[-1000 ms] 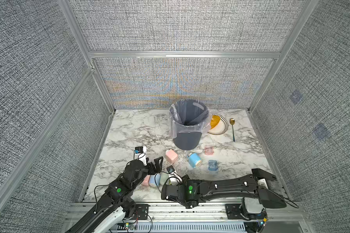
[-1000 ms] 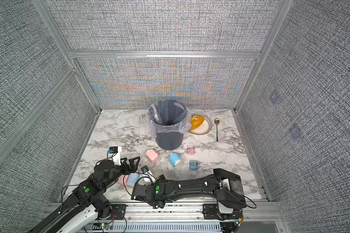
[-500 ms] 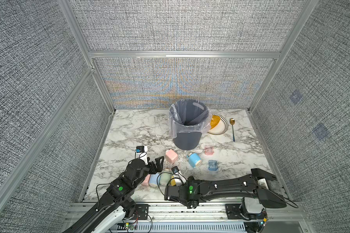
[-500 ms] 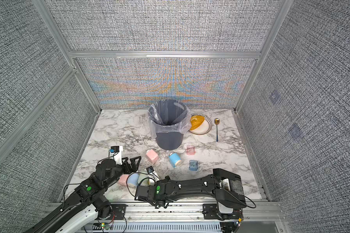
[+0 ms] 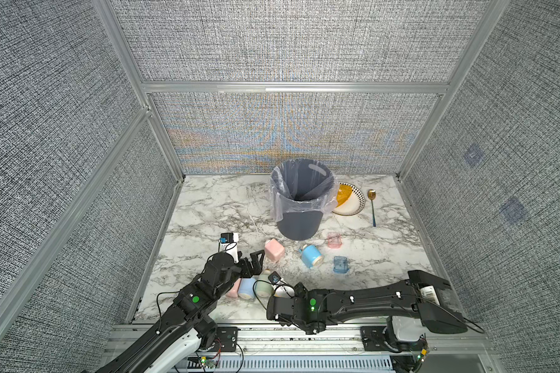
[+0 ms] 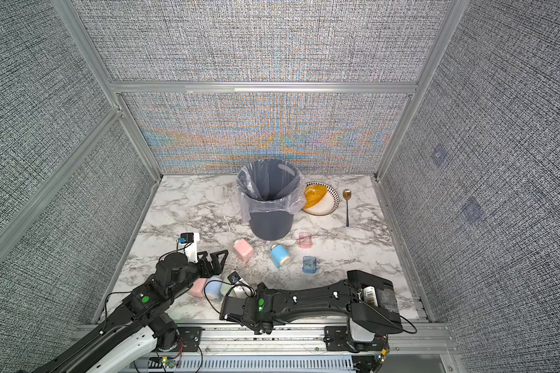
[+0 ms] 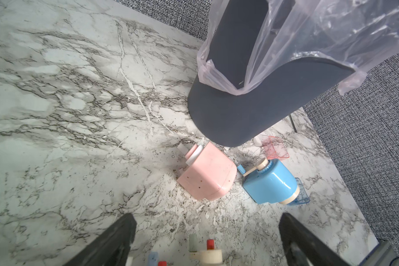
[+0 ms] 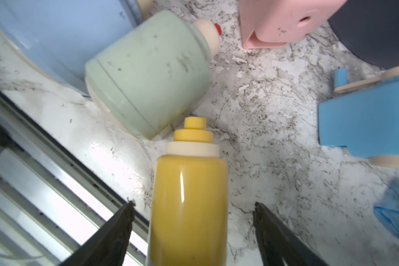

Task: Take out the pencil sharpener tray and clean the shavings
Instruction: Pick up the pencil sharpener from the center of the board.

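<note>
Farthest from the bin [image 5: 299, 219], at the front edge of the tabletop [image 5: 207, 210], the right tool [image 8: 192, 207] stands spread astride a yellow sharpener [image 8: 189, 175]. The sharpener is glossy mustard plastic, round-bodied, with a cream collar and a stepped yellow knob. A gap shows between each dark jaw and the body, so nothing is pinched. Whether a tray sits inside it cannot be told.

Beside it, equally far from the bin, runs a row of smooth rounded shells. They are a mint green sharpener [image 8: 148, 76] with dark smudges, a pale blue sharpener [image 5: 247, 287] and a pale pink sharpener [image 5: 233, 289]. The left tool [image 7: 206, 218] hovers at the row's bin-ward side, its black jaws spread wide and empty.

Closer to the bin, the shavings [image 7: 200, 207] lie as pale flakes and dark crumbs scattered over the veined white-and-grey marble. Nearer still, a speckled boxy pink sharpener [image 7: 207, 172] lies tipped over. A shiny bright blue sharpener [image 7: 270, 182] with a cream crank lies next to it.

Two clear plastic trays are out. The blue tray [image 5: 340, 265] lies near the bright blue sharpener, and the pink tray [image 5: 334, 240] lies just beside the bin's foot.

The bin is a matte dark grey tapering tub with a crinkled clear liner [image 5: 282, 200] folded over its rim. To the right of it lie a white plate [image 5: 356, 206] with a dotted rim and a gold spoon [image 5: 373, 210].

Against a second earlier, the sharpeners and trays are where they were. Both arms have shifted only slightly.
</note>
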Robot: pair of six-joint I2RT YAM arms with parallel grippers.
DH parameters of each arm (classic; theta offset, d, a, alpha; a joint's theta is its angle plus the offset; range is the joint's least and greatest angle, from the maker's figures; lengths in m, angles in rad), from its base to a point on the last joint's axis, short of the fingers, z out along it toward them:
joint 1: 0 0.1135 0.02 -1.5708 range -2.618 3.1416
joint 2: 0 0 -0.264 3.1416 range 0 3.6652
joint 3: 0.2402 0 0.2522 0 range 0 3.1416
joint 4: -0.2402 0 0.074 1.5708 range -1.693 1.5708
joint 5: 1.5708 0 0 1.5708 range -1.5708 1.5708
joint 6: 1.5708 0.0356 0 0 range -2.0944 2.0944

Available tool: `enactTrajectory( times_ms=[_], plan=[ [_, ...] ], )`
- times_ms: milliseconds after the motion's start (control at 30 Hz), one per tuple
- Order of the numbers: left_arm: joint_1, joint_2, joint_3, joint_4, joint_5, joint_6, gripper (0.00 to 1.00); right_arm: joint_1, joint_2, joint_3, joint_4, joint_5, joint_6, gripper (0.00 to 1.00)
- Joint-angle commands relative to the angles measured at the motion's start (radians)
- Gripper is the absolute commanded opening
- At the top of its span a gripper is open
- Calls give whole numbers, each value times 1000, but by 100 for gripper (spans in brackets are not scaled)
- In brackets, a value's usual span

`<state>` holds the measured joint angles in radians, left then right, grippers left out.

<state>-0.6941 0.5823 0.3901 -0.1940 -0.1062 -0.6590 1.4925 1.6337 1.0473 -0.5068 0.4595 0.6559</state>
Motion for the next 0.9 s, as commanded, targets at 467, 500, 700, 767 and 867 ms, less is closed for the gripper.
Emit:
enactTrajectory(
  times_ms=[467, 500, 700, 767, 867],
  plan=[
    [1, 41, 5, 72, 40, 2, 100, -5, -67, -95, 151, -98, -158, 53],
    [2, 46, 6, 75, 43, 6, 100, -5, -73, -98, 153, -98, -158, 52],
    [1, 85, 9, 109, 87, 29, 100, -7, -102, -143, 187, -99, -163, 45],
    [1, 98, 9, 131, 108, 36, 100, -10, -114, -154, 189, -104, -162, 39],
    [1, 114, 11, 165, 150, 42, 100, -14, -140, -162, 184, -104, -157, 37]
  ],
)
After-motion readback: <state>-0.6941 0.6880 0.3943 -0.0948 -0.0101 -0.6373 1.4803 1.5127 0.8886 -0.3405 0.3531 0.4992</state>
